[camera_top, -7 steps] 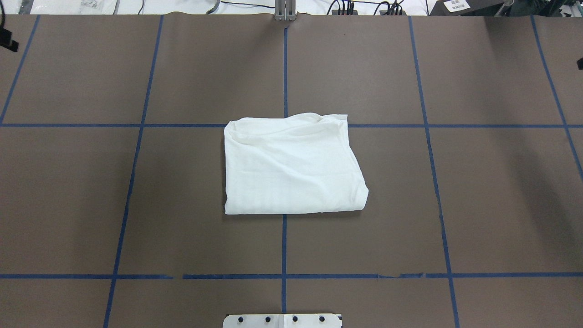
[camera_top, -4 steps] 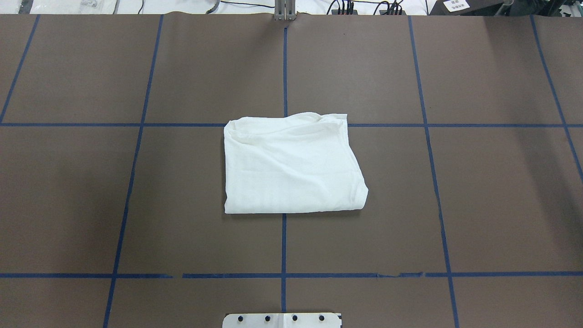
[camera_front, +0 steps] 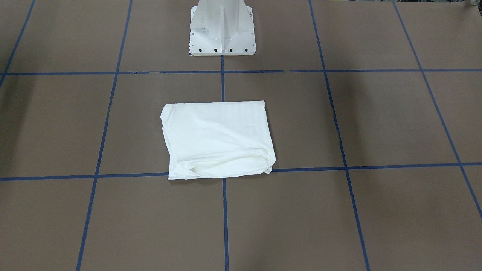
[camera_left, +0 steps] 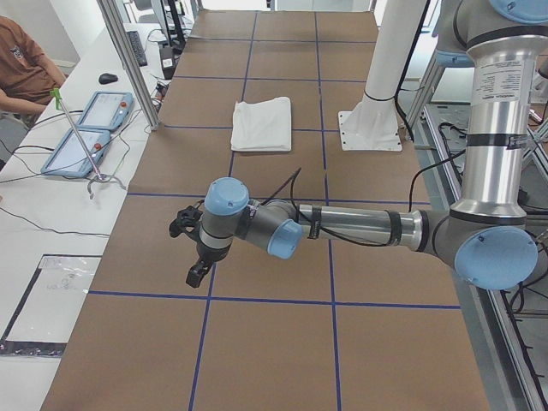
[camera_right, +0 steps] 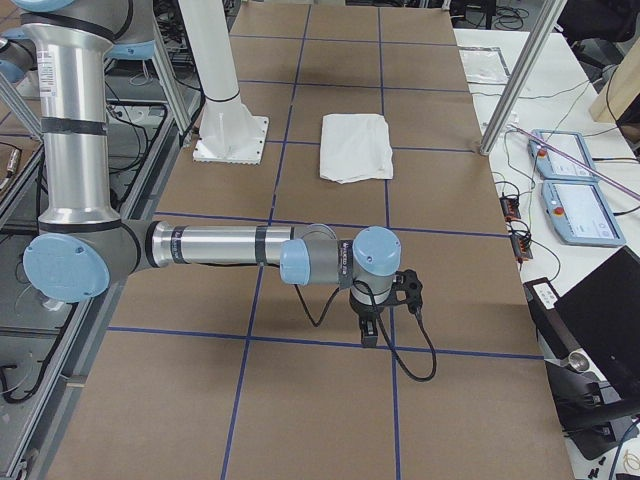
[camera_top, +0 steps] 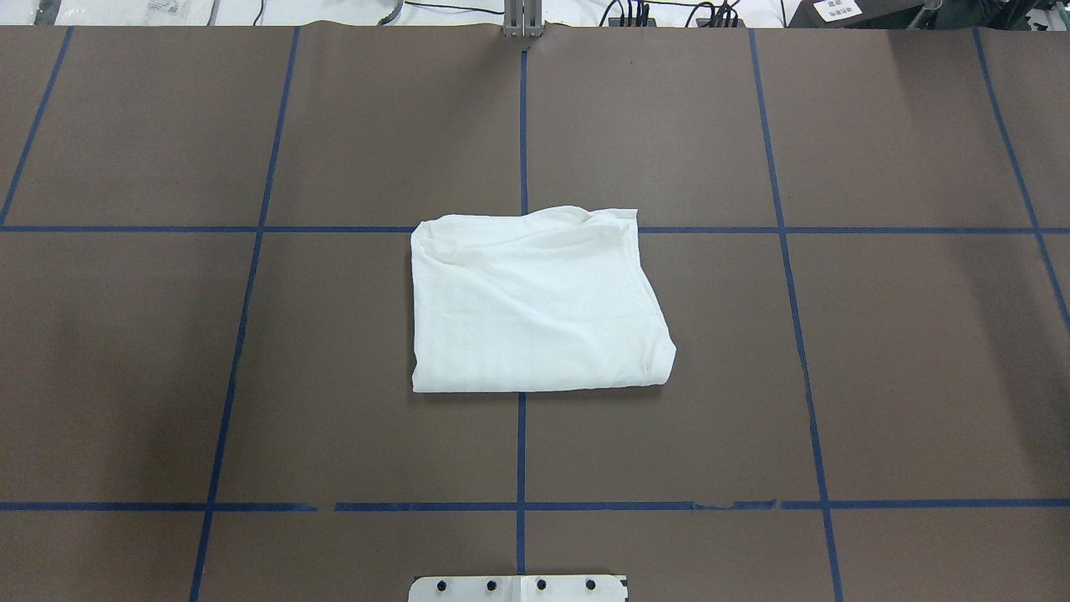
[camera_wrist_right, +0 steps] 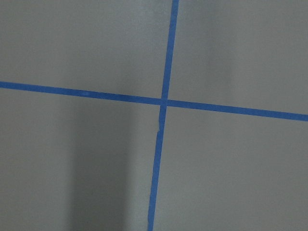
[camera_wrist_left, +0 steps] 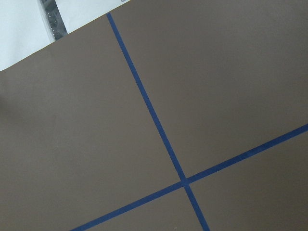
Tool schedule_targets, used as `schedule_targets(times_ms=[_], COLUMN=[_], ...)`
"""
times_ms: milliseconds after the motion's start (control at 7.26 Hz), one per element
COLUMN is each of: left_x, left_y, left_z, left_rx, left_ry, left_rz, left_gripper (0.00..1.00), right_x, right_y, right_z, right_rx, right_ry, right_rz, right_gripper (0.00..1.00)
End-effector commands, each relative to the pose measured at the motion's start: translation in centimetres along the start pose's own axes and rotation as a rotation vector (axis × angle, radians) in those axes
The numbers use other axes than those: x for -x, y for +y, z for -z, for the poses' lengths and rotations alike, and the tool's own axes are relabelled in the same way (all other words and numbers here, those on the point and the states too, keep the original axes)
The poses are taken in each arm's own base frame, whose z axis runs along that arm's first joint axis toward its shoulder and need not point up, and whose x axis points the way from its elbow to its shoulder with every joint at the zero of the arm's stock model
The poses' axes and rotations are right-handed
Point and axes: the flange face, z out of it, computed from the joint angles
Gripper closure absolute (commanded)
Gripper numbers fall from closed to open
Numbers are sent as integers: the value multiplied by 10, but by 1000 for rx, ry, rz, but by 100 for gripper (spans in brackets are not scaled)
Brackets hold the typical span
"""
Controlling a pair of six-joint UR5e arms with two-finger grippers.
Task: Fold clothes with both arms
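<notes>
1. The shirt [camera_top: 535,305] lay folded into a rough rectangle at the middle of the table [camera_top: 836,376], across a crossing of the blue tape lines [camera_top: 242,334], with neither gripper touching it.
2. The white pedestal [camera_front: 222,28] stood on the robot's side of the shirt, near it but apart.
3. The left gripper [camera_left: 190,257] hung over bare table toward the left end, well apart from the shirt. I could not tell whether its fingers were spread or pressed together.
4. The right gripper [camera_right: 385,315] hung likewise toward the right end, and its state could not be told either.
5. Bare brown table and tape lay between each gripper and the shirt.
6. Off the far edge stood a metal post [camera_left: 128,60], with two tablets [camera_left: 104,110] on a white bench and a seated person [camera_left: 26,64].
</notes>
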Motion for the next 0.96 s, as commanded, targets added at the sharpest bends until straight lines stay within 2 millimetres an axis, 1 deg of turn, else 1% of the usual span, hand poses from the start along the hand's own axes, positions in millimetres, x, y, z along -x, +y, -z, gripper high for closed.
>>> schedule_targets(times_ms=[0,276,413,551,827], left_x=[3,7,7,6,4], left_y=[6,5,10,18,21], left_z=[-6,-13,-19,-25,-25], left_rx=[108,214,226,232,231], left_ry=[19,37,78,126,145], left_rz=[91,174,194,210,216], left_gripper=[0,0,0,0,0], right_x=[6,17,23,31,28], right_y=[0,12,18,20,25], right_z=[5,15,20,28,25], right_rx=[-6,-24,-24,-14,-5], right_ry=[-14,-17,-19,-19,-16], right_rz=[-17,-127,-129,-140,-147], right_gripper=[0,0,0,0,0])
